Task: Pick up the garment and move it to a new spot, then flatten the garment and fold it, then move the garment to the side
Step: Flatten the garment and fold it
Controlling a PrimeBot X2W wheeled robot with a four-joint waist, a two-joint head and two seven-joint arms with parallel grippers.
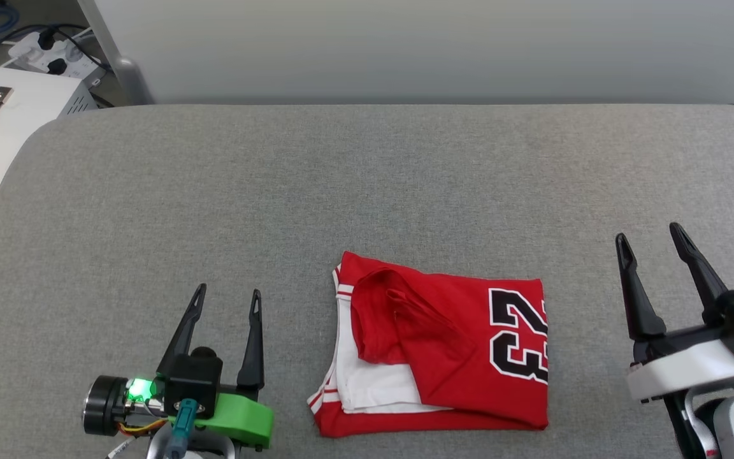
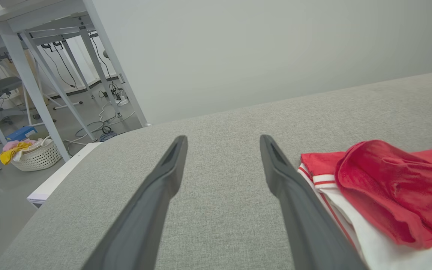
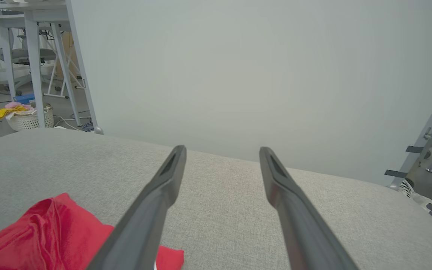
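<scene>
- The garment [image 1: 443, 357], a red T-shirt with white parts and a black "23", lies folded into a rough rectangle on the grey tabletop [image 1: 367, 178], near its front edge at the middle.
- The left gripper [image 1: 227, 294] sits to the left of the garment and apart from it, its fingers spread and empty.
- The right gripper [image 1: 650, 233] sits to the right, further from the garment, its fingers also spread and empty.
- A white basket [image 2: 36, 155] of cloths stands on the floor at the far left.
</scene>
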